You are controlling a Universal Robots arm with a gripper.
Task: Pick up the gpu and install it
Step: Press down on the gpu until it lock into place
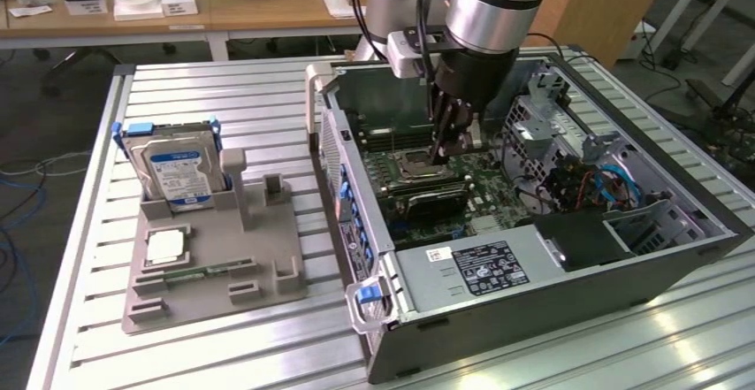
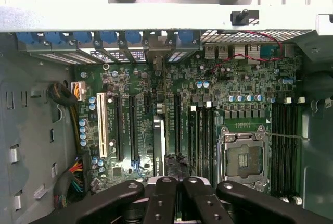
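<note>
Arm: reaching down from above into the open computer case (image 1: 554,275), wrist over the middle of the motherboard (image 1: 472,187)
Gripper (image 1: 443,153): fingers drawn tight together, no gap visible between the tips in the wrist view (image 2: 176,162)
Grip: tips right at the top edge of the gpu (image 2: 158,146); not pinching the card, cannot tell whether touching it
Gpu: inside the case, standing upright on edge among the long expansion slots, seen edge-on as a thin strip with a pale stripe and a dark side
Gpu neighbours: black slots on both sides, white slot (image 2: 100,125) further off, memory slots (image 2: 200,130) between the card and the processor socket (image 2: 244,161)
Gpu end: pointing toward the rear wall of the case (image 2: 156,18), in line with the row of blue clips (image 2: 78,37)
Socket: open, metal frame around it, just beside the gripper in the exterior view (image 1: 415,167)
Case: lying on its side on the ribbed metal table (image 1: 212,89), side panel off, black-labelled grey box (image 1: 484,268) at the near end
Grey holder (image 1: 271,279): on the table at the exterior view's left, well apart from the gripper
Hard drive (image 1: 177,173): upright at the far end of the holder, blue-white label facing the camera
Small pale square part (image 1: 165,247): lying flat on the holder, near of the hard drive
Memory stick (image 1: 194,273): narrow, green, lying flat toward the near end of the holder
Tall bracket on the holder (image 1: 254,191): beside the hard drive, nothing in it
</note>
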